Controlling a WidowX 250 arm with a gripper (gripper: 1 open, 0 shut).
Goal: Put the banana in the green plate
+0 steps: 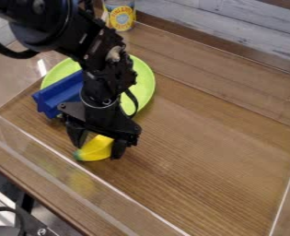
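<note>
The jaws stand wide apart around the banana, near the bench's front edge. If they close off-center, it may slip away from the green plate.

Banana on table, before plate

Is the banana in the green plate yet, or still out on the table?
Out. The banana lies on the wooden table, apart from the green plate.

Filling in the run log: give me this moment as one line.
phase: pre-grasp | gripper: open, straddling banana | banana: on table, outside green plate
</note>
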